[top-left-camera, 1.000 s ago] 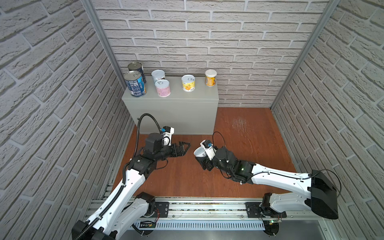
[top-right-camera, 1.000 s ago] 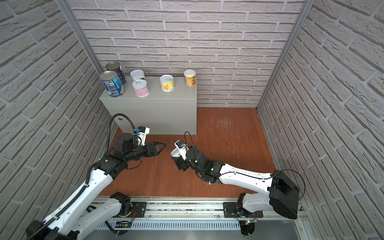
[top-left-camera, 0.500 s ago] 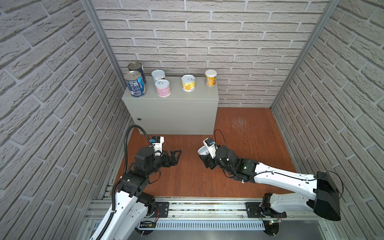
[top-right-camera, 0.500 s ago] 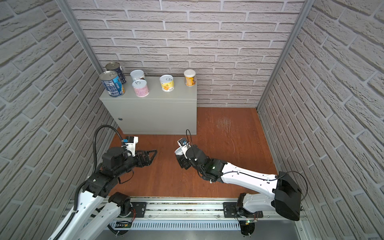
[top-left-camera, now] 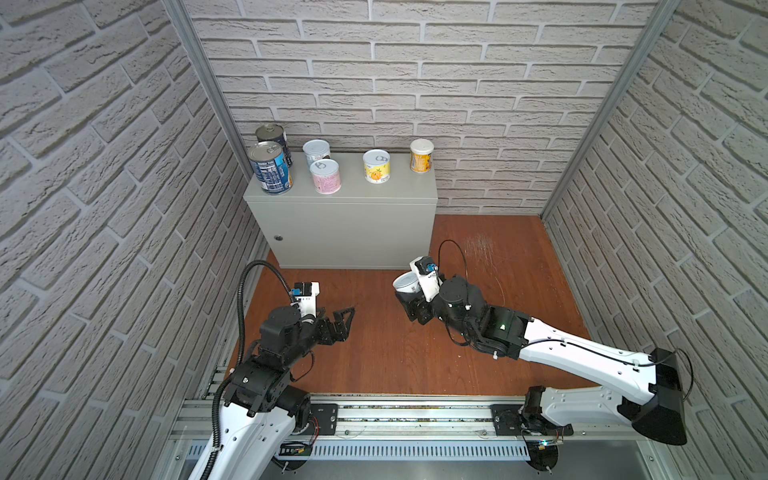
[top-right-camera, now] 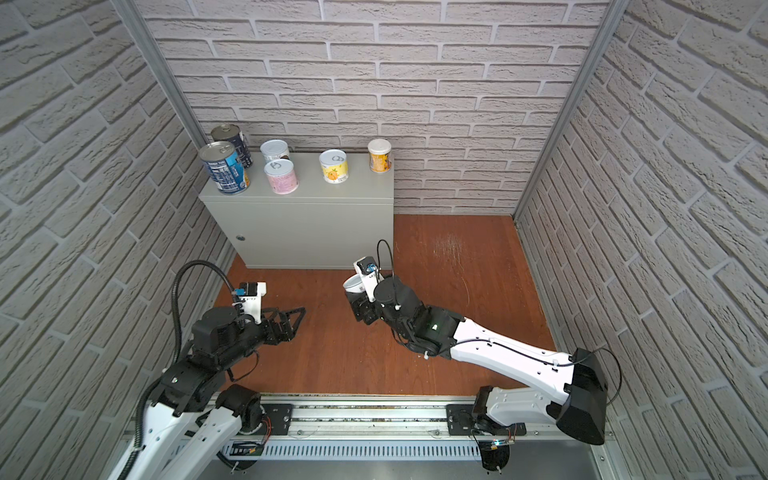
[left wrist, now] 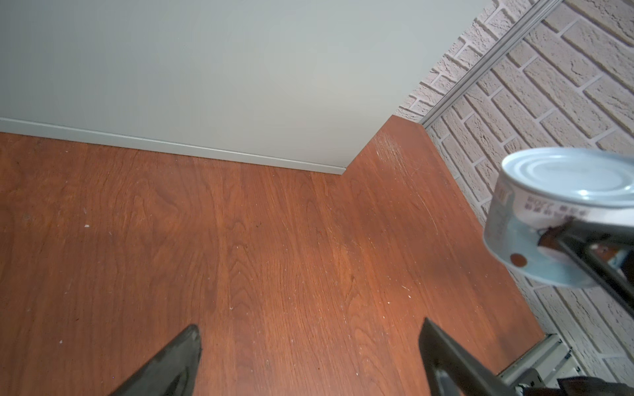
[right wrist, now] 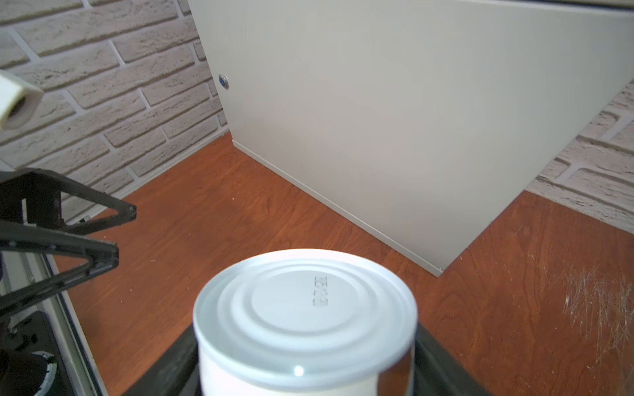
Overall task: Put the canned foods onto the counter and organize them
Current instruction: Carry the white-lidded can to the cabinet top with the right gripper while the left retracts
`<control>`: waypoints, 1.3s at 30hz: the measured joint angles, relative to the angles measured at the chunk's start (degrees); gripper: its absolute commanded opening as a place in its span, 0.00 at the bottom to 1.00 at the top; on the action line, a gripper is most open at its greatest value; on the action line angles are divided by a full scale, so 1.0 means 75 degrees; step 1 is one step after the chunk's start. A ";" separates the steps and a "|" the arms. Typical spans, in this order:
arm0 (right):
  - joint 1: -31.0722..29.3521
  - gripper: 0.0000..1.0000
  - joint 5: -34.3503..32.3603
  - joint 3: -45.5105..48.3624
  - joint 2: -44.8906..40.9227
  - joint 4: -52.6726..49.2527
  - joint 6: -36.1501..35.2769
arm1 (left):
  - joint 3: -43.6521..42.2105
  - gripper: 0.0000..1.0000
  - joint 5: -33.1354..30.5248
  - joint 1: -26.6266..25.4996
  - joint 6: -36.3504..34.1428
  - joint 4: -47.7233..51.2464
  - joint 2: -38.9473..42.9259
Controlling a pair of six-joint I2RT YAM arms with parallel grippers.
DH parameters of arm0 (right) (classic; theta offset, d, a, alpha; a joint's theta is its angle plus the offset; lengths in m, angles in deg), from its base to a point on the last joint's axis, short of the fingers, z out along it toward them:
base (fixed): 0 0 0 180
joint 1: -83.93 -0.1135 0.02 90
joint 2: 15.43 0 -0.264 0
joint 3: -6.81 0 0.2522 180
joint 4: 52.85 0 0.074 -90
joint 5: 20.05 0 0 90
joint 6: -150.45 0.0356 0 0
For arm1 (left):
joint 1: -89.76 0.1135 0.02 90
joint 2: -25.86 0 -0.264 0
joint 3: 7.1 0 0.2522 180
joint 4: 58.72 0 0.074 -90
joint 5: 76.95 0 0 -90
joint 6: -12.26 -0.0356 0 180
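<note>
Jaws of the left gripper [top-left-camera: 348,318] stood wide and empty over the wooden floor [top-left-camera: 374,353]. Right gripper [top-left-camera: 405,297] clamped a short white-lidded can [right wrist: 305,308] above it. Beyond, two tall blue-labelled cans [top-left-camera: 271,168] and four short white-lidded cans [top-left-camera: 325,176] stood atop the grey counter [top-left-camera: 353,232].

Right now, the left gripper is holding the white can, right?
No. The right gripper holds the white can, as the right wrist view shows. The left gripper is open and empty.
</note>
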 measured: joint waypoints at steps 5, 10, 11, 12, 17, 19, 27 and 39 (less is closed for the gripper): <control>0.0093 0.62 0.0073 -0.0326 0.0000 0.0172 -0.0079 | 0.0268 0.98 -0.0050 0.0000 -0.0358 0.0306 0.0548; 0.0536 0.62 0.0391 -0.0854 0.0096 0.0242 -0.0038 | 0.0198 0.98 -0.0061 0.0000 -0.0539 0.0481 0.1236; 0.0673 0.62 0.0463 -0.0982 0.0140 0.0321 -0.0023 | 0.0198 0.98 -0.0073 0.0000 -0.0565 0.0487 0.1361; 0.0807 0.62 0.0548 -0.1107 0.0189 0.0373 -0.0009 | 0.0198 0.98 -0.0085 0.0000 -0.0606 0.0495 0.1463; 0.1489 0.62 0.1128 -0.1990 0.0723 0.0583 0.0070 | 0.0187 0.98 -0.0233 0.0000 -0.0705 0.0548 0.1923; 0.1690 0.62 0.1343 -0.2314 0.0935 0.0592 0.0102 | 0.0166 0.98 -0.0274 0.0000 -0.0731 0.0574 0.2008; 0.2253 0.63 0.2069 -0.3133 0.1329 0.0702 0.0099 | 0.0085 0.98 -0.0393 0.0000 -0.0816 0.0600 0.2037; 0.3083 0.63 0.2693 -0.4202 0.2311 0.1792 0.0076 | 0.0082 0.98 -0.0420 0.0000 -0.0848 0.0612 0.1938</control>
